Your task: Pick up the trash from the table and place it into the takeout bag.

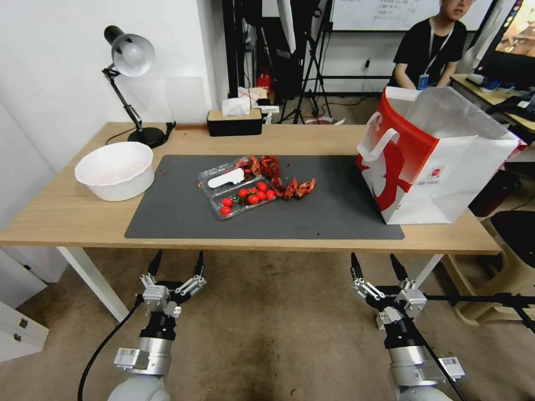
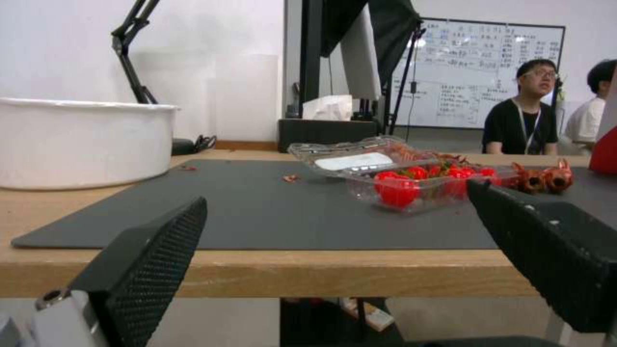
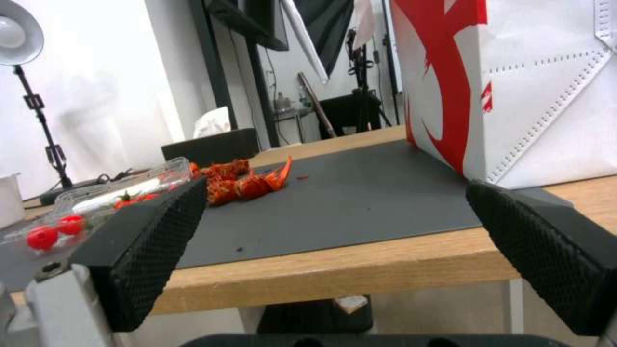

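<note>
The table [image 1: 61, 214] is a light-wood top carrying a dark grey mat [image 1: 178, 214]. At its right end stands the takeout bag [image 1: 432, 161], upright and open-topped, with a red front and white handles; its inside is hidden. The trash is on the mat. My left gripper [image 1: 179, 256] hangs open below the table's front edge, left of centre, holding nothing. My right gripper [image 1: 373, 258] is open too, at the same height below the front edge and near the bag [image 3: 533, 91]. From both wrists, the black fingers [image 2: 148, 260] [image 3: 148, 250] sit at tabletop level.
A clear tray of red tomatoes [image 1: 241, 193] lies mid-mat with red crayfish shells [image 1: 291, 187] beside it. A big white bowl [image 1: 115, 170] stands at the left. A desk lamp [image 1: 131, 55] and a tissue box [image 1: 234, 121] line the far edge. A person sits behind the bag.
</note>
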{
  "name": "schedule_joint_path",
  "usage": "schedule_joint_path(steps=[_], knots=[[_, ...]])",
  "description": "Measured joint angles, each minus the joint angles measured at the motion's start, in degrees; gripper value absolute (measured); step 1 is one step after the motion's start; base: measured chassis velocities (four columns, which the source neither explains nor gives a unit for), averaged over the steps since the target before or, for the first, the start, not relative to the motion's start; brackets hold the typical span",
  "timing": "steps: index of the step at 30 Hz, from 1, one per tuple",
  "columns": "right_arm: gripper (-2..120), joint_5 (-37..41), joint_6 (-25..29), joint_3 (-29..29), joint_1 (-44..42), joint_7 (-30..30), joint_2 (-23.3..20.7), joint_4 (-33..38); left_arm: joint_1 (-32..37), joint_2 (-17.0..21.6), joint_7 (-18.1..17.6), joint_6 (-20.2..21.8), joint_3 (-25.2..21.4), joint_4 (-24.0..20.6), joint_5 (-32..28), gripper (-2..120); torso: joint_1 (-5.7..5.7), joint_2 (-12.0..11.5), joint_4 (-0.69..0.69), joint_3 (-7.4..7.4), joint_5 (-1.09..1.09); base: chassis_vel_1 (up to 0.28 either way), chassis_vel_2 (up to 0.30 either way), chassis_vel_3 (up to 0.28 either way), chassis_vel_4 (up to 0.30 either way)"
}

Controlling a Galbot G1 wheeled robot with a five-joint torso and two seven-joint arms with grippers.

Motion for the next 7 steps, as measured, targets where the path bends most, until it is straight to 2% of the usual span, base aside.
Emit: schedule_joint_path(steps=[7], knots=[[100, -0.04, 0.00, 0.00, -0.01, 0.01, 0.01, -0.03, -0.02, 0.02, -0.03, 0.07, 0.01, 0.00, -0.03, 100, 0.00, 0.00, 0.00, 0.00, 0.00, 0.000, 0.000, 0.000, 0.000]])
